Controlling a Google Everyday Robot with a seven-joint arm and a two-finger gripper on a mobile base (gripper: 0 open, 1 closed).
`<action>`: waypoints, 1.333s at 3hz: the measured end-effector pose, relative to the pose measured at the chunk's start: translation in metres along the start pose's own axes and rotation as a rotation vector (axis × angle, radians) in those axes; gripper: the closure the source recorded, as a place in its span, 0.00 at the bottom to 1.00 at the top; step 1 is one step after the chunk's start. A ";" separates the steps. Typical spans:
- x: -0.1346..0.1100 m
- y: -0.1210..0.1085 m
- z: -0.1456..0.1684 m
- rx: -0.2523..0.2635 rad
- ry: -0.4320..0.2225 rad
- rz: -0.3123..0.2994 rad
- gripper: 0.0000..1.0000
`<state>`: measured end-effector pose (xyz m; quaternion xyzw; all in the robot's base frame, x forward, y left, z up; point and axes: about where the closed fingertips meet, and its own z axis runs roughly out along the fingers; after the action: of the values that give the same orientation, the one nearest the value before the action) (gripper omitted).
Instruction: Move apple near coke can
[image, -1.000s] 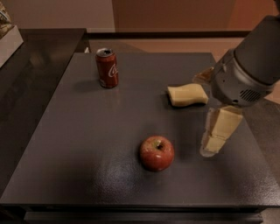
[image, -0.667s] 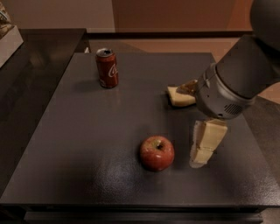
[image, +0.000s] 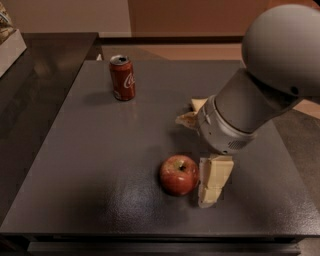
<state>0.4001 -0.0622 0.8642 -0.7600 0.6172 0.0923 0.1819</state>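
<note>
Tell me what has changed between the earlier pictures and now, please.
The claw has moved across the table toward the apple and now stands close beside it; nothing was picked up. The arm now hides most of the sponge. The apple and the coke can stayed where they were.

My gripper (image: 214, 181) was down near the front of the table (image: 100, 165), just right of the apple (image: 179, 174), the sponge (image: 192, 114) lay behind them, partly under my arm (image: 240, 115), and the coke can (image: 122, 78) stood far back on the left.
</note>
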 end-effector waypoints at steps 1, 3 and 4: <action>-0.005 0.006 0.017 -0.040 0.010 -0.034 0.00; -0.007 0.012 0.027 -0.091 0.031 -0.040 0.40; -0.011 0.009 0.020 -0.095 0.023 -0.029 0.63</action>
<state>0.3905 -0.0463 0.8485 -0.7775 0.6031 0.1103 0.1398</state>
